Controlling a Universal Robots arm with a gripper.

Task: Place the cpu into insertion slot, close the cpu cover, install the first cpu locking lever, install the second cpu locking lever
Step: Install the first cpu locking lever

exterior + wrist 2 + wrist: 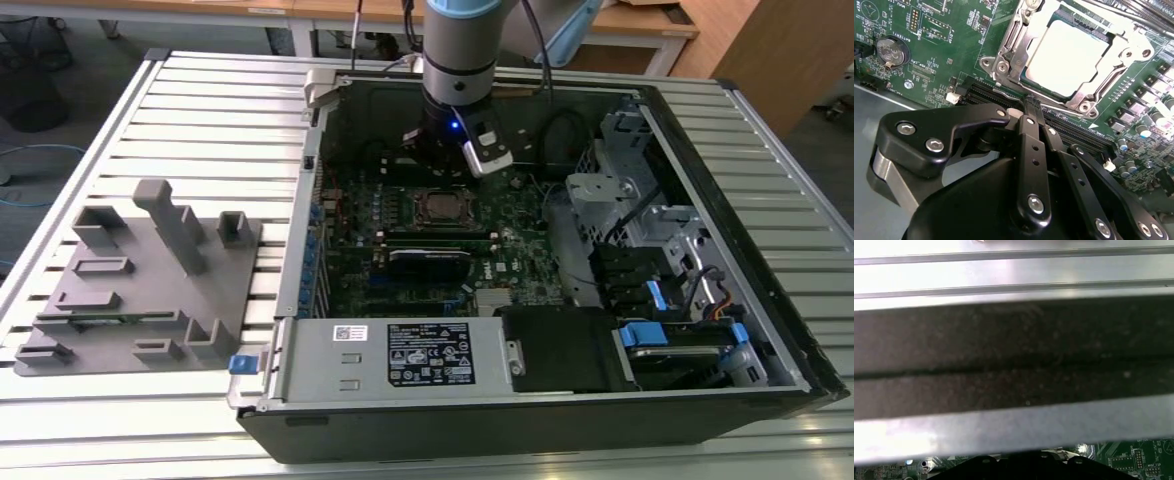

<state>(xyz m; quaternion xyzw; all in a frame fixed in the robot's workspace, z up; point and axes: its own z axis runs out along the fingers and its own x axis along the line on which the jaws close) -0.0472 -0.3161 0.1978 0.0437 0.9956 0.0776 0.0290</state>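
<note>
Nearest to the lens in the second wrist view: the black gripper [1030,107], both fingers [1029,150] drawn together at the tips, nothing visible between them. Just past the tips, long black slots [1079,132] on the green board [944,70]. A little further, the cpu [1069,52], silver top up, seated flat in the insertion slot [412,206]. Around it, the cpu cover [1131,50], folded down, showing the chip through its window. Along one side of the cover, a thin metal lever [1004,47], lying low; latched or not, cannot tell. Off to the side on the board, a round coin battery [891,50]. Farther out, in the exterior view, the arm [461,50] reaching down into the open computer case [747,150], gripper near the insertion slot. Beyond the case, toward the exterior view's left, a grey holder block [147,270] on the slatted metal table [174,90].
</note>
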